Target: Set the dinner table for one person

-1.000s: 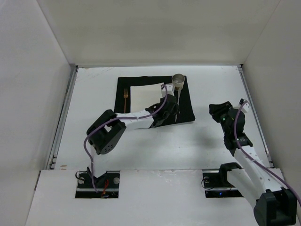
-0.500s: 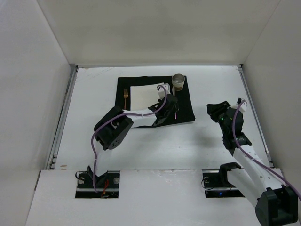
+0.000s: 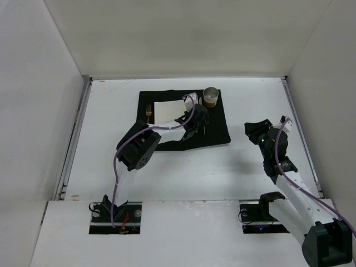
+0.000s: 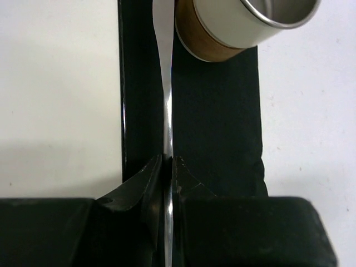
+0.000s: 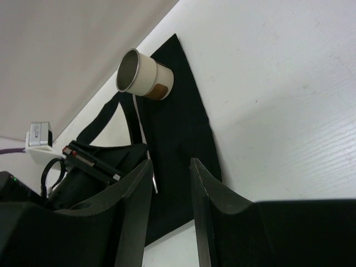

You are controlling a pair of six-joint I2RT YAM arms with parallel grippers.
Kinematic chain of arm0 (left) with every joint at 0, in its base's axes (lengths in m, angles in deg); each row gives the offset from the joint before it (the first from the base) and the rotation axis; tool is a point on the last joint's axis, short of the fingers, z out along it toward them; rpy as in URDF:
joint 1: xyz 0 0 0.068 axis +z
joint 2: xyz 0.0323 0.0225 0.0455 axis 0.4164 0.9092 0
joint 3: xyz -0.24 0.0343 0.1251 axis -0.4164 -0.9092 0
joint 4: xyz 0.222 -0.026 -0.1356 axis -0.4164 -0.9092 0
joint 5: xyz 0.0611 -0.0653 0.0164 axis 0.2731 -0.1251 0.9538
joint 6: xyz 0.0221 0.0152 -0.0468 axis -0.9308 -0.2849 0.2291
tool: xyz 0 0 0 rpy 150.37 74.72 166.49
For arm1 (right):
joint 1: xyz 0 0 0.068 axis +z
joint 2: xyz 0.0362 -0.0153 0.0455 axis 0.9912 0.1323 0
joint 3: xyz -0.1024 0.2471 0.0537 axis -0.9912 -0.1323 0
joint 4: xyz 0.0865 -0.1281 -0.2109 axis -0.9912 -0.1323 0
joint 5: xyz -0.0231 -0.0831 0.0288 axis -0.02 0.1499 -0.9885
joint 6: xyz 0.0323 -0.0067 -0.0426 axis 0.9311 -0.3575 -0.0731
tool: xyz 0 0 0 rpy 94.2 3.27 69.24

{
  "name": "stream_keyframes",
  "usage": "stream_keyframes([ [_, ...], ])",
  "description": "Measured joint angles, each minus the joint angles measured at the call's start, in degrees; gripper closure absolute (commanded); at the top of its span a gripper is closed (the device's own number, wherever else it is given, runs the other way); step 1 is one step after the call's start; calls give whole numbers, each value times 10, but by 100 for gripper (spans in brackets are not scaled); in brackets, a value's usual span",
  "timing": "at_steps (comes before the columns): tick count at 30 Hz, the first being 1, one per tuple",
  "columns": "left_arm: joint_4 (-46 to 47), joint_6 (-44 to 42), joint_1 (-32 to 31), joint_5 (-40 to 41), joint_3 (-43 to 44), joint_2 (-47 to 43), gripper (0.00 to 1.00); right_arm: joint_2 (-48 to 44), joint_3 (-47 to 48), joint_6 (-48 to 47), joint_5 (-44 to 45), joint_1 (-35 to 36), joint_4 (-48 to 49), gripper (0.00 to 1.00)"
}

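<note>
My left pincer was pinched almost fully together on a slim, flat silvery metal utensil, gripping it near its near end. I could not tell whether the strip lay on the cloth or hung just above it. It ran straight away from me along the black square cloth mat, down the narrow lane between the white square plate on its left and the mat's right border.

At the far end of that lane stood a white metal cup with a brown band at its foot and a metal rim. The utensil's tip reached right up beside its base, with the cup just to the right of the line ahead. From above, my left arm lay across the plate's near right corner, and a copper-coloured fork lay on the mat just left of the plate.

The dinner table — the wide matte white surface between white walls — carried the mat in its far middle.

My right pincer hung off to the right, well apart from the mat's edge. Its fingers stood partly apart with nothing between them, pointed toward the cup.
</note>
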Motion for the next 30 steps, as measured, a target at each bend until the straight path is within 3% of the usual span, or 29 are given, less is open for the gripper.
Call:
stream_keyframes([
  [14,-19,-18,8,-20,50,41,95,0,-1,0,0,3,7,60],
  [28,5,-43,-1,-17,36,30,52,0,-2,0,-2,3,14,56],
  [30,8,-61,-10,-16,16,8,42,1,-2,0,-2,3,14,56],
])
